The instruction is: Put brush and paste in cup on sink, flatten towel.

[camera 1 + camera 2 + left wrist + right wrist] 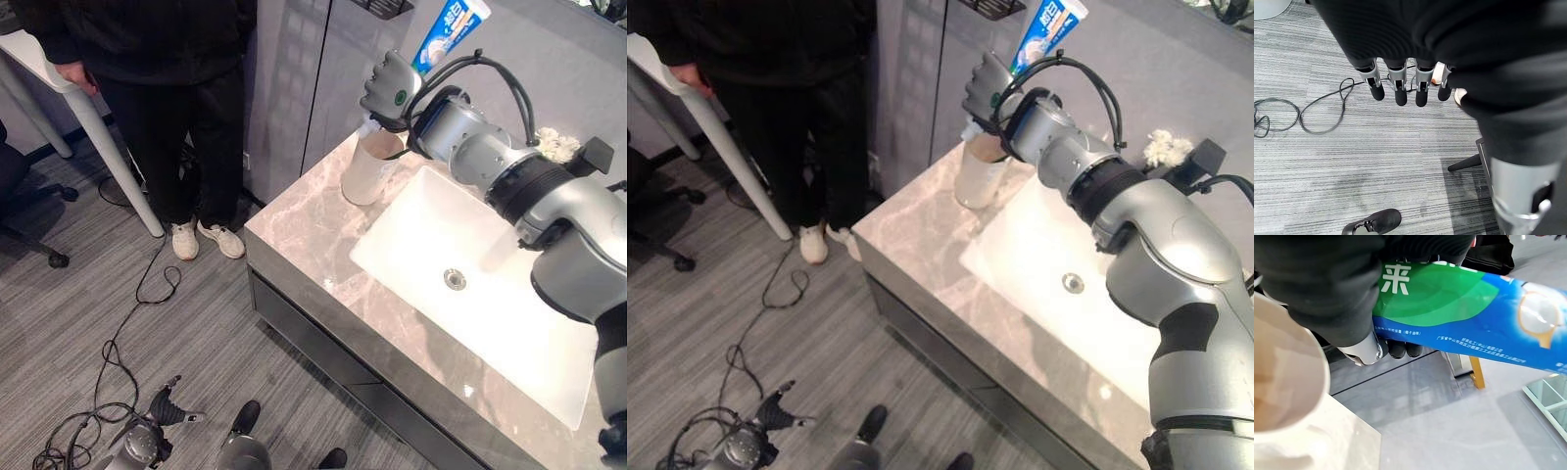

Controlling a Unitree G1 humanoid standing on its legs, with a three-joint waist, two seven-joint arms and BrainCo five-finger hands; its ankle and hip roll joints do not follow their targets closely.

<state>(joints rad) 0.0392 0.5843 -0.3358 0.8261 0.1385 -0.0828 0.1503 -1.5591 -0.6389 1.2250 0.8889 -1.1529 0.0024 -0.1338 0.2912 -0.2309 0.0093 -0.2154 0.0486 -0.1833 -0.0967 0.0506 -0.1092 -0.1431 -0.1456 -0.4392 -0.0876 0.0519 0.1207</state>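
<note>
The toothpaste tube [449, 35], blue and white with a green band, stood tilted in the right hand [390, 90], its flat crimped end pointing up toward the wall and its lower part hidden behind the hand's dark ribbed cover. In the right wrist view the tube [1459, 318] ran across the hand's palm, with dark fingertips [1405, 349] curled round its underside, so the hand was clamped on the tube. The hand hung directly over the mouth of the pale cup [371, 168], and the cup's rim [1312, 377] showed just below the hand in the wrist view; whether the tube's lower end had entered the cup could not be told.

The cup stood upright on the marble counter [304, 230], at the back left corner of the white sink basin [470, 294]. A bunch of white flowers lay at the back of the counter, partly behind the right arm.

The left hand [1400, 81] hung low over the grey striped floor [1352, 161], well apart from the sink, its fingers straight and holding nothing. A person in dark clothes and white shoes [206, 238] stood on the floor beside the counter's end.
</note>
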